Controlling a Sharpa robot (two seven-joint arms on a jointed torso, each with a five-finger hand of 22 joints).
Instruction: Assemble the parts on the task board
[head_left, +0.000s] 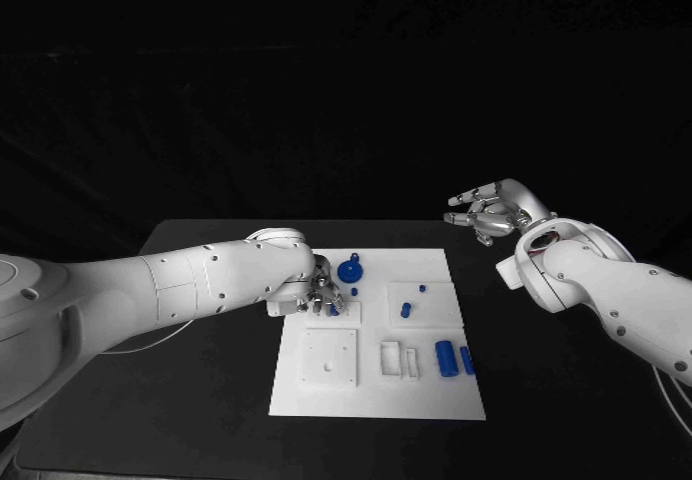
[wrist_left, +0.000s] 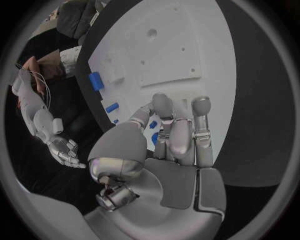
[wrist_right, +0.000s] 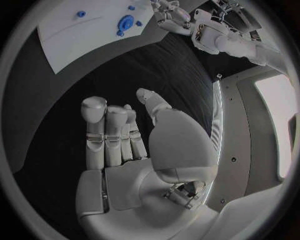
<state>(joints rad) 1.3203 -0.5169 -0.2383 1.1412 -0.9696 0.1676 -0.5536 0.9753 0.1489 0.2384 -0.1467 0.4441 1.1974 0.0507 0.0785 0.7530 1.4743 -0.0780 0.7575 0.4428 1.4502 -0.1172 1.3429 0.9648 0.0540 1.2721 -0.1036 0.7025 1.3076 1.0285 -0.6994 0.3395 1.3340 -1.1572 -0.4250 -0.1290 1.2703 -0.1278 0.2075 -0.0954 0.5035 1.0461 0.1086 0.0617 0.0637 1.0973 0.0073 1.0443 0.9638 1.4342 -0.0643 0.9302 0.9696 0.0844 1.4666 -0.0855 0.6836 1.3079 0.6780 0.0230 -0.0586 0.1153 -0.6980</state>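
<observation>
Task board (head_left: 378, 385) mid-table in head view; my left hand (head_left: 320, 293) fingers down on a blue part (head_left: 333, 309) — grip I can't confirm. Left wrist: fingers (wrist_left: 164, 107) curled over the board. Right wrist: right hand (wrist_right: 134, 145) spread, empty, off-board. Judging placing stage; next needs a release.

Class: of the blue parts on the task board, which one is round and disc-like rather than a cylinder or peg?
The blue disc near the task board's far edge.
</observation>
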